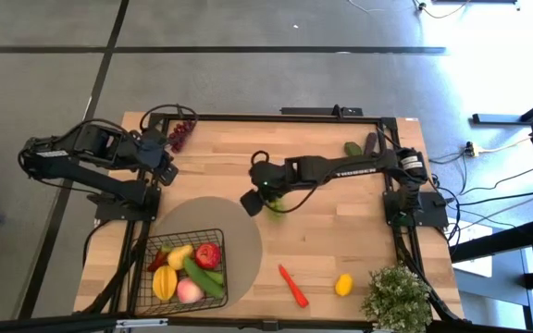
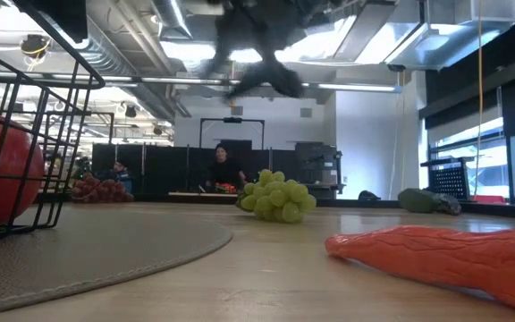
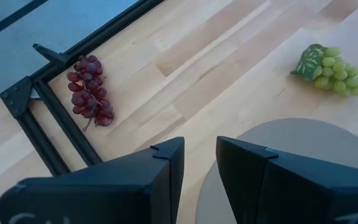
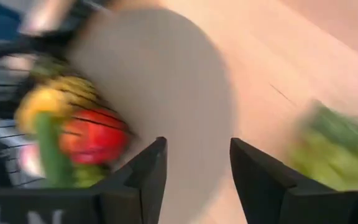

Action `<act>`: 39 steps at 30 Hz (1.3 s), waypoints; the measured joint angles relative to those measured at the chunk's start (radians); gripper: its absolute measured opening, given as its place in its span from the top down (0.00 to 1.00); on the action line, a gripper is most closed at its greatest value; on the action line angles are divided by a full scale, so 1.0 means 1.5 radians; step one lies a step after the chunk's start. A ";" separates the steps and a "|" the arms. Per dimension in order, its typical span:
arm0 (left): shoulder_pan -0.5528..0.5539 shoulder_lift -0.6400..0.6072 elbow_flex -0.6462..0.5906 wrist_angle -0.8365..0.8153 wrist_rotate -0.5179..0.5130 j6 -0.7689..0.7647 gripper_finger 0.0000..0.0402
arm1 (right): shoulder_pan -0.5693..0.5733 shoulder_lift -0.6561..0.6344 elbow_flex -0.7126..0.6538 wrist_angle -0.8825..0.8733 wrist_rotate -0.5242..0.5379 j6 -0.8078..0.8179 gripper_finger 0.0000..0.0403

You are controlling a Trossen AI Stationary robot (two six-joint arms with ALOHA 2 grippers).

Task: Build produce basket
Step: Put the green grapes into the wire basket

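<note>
Green grapes (image 1: 276, 203) are left lying on the wooden surface (image 1: 340, 236) just beside the right hand (image 1: 251, 202), held apart and empty, probably lined up for a grab. The basket (image 1: 152, 291) sits half-filled nearby; the left hand (image 3: 199, 163) is parked narrow.

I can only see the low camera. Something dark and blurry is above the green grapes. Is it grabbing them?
Observer: No. That is the right tool, open and empty, just beside the green grapes, which lie on the table.
Operator: I see a red apple in the basket. Anything else in there?
Observer: Yes. The basket also holds a green cucumber, a pink peach and yellow fruits.
Operator: Where is the other arm?
Observer: The left tool is at the table's far left corner, near the purple grapes.
</note>
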 joint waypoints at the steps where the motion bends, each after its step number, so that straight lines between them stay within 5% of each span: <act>1: 0.000 0.000 0.000 0.000 0.000 0.000 0.79 | -0.001 0.000 0.000 -0.037 0.003 0.023 0.59; 11: 0.000 0.001 0.000 0.010 0.000 -0.037 0.79 | -0.027 0.002 -0.004 -0.237 0.041 0.059 0.59; 39: 0.000 0.001 0.000 0.010 0.000 -0.066 0.79 | -0.068 0.008 -0.181 -0.024 0.005 0.009 0.59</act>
